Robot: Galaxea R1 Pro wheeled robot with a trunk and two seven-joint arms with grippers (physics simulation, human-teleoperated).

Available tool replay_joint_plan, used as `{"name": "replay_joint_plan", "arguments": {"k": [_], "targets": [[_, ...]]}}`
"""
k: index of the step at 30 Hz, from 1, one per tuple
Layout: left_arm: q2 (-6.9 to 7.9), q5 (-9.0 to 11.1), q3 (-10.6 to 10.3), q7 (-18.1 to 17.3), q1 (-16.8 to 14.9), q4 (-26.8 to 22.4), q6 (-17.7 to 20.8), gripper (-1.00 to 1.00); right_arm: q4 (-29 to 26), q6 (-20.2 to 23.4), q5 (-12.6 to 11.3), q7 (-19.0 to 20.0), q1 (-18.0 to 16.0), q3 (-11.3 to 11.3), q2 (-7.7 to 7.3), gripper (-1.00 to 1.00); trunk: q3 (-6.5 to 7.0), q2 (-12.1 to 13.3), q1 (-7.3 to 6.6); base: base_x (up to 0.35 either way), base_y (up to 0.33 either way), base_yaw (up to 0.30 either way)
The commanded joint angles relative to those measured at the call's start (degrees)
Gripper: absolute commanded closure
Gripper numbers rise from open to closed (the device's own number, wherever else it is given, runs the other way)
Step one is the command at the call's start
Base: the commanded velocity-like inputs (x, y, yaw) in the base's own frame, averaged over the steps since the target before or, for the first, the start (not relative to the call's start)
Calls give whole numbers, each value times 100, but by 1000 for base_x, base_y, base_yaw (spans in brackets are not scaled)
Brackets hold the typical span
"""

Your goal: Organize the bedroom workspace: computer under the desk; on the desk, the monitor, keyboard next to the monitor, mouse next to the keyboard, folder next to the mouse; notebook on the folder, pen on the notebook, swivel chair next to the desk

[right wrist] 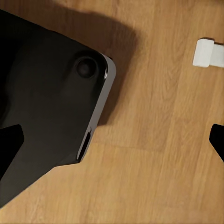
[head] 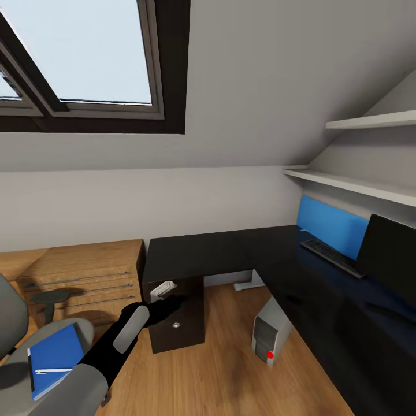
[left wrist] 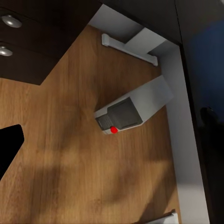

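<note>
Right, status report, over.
Left tool raised by the drawers, grip unclear. Folder on the chair. Computer on floor beside desk.

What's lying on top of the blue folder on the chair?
A slim white pen lies across the folder, which rests on the chair seat. The left arm covers the folder's lower right corner.

- Head view looks forward and down across the desk (head: 231,254) corner.
- Left wrist view looks down on the computer (left wrist: 133,108), which the head view shares.
- Right wrist view faces the floor (right wrist: 154,177) closely.
</note>
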Motion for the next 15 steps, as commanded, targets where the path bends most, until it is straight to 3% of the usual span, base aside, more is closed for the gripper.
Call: {"name": "replay_joint_plan", "arguments": {"k": [1,15], "targets": [[7,62,-21,54,-1,-9,2,-100,-6,-10,-62,9,1,30,-6,-100,-1,-3,2,0,0,0],[7,71,-18,38,-1,-9,1,-100,46,19,-50,8,-7,23,20,-100,-1,-3,2,0,0,0]]}}
